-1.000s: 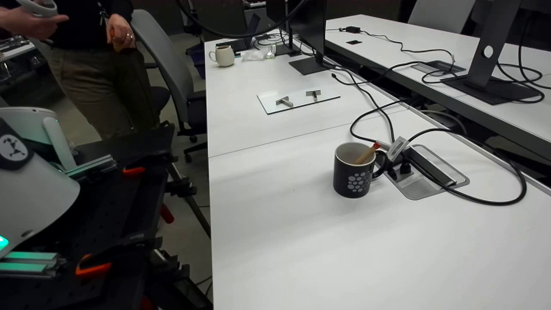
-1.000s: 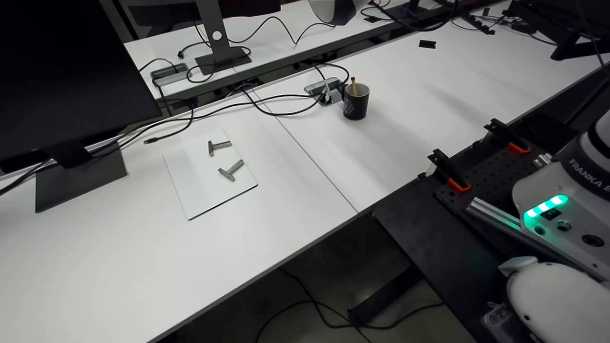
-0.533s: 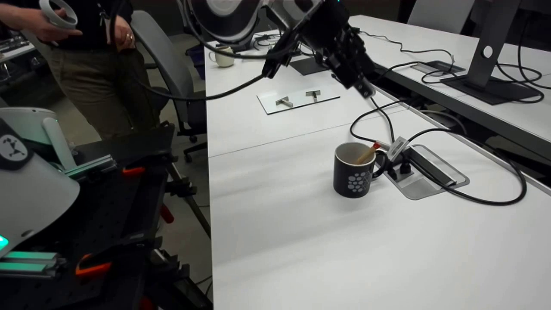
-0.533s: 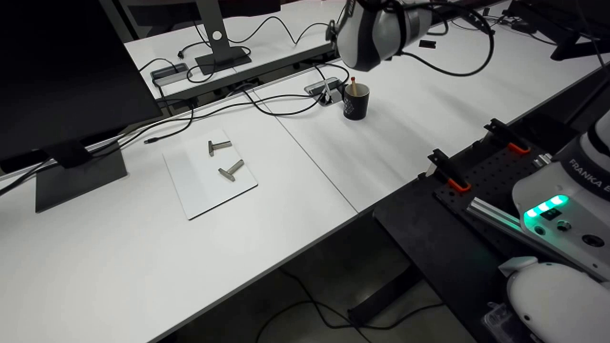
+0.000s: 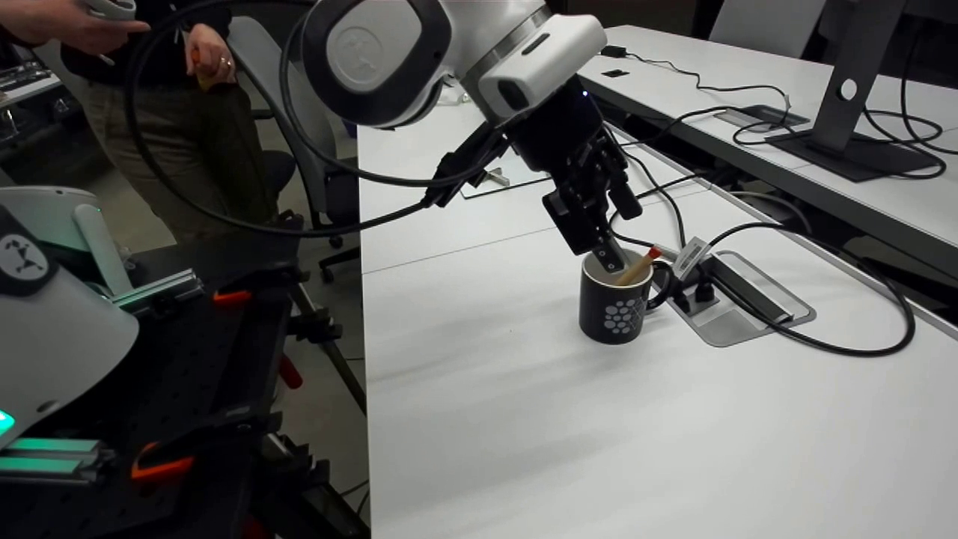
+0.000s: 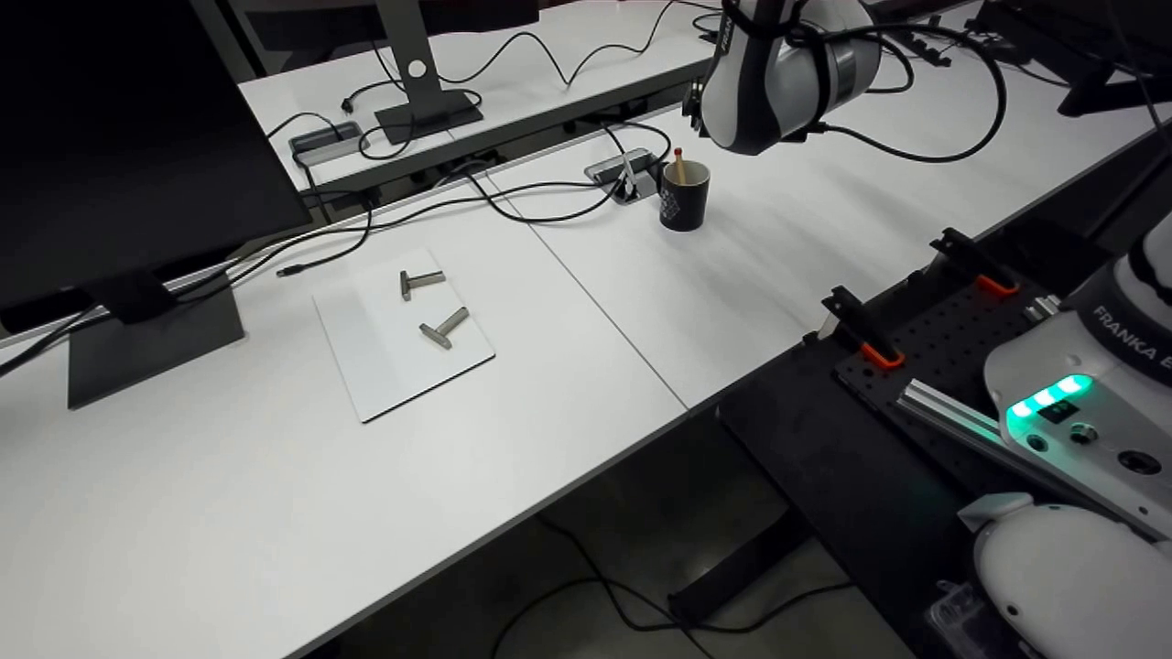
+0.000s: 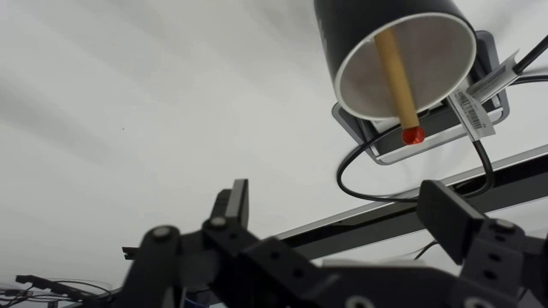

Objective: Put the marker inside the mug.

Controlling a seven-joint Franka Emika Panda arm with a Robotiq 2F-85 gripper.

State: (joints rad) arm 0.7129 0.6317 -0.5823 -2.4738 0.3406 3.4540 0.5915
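Observation:
The black mug (image 5: 610, 314) with a pale dotted print stands upright on the white table; it also shows in an exterior view (image 6: 684, 209) and in the wrist view (image 7: 364, 21). The marker (image 5: 633, 271) leans inside the mug, tan section up, red tip above the rim; it also shows in the exterior view (image 6: 680, 170) and the wrist view (image 7: 398, 81). Its lower part is hidden. My gripper (image 5: 620, 233) is above the mug; one fingertip overlaps the mug's mouth in that view. In the wrist view the gripper (image 7: 336, 192) is open, empty and apart from both.
A table socket (image 5: 748, 299) with black cables (image 5: 831, 348) lies beside the mug's handle. A white board (image 6: 394, 348) with two metal T-shaped pieces lies on the table. A monitor (image 6: 119, 137) stands nearby. A person (image 5: 165, 135) stands beyond the robot's base.
The arm has come into view from above and lowered over the mug, shifting right in an exterior view. The mug and the marker have not moved.

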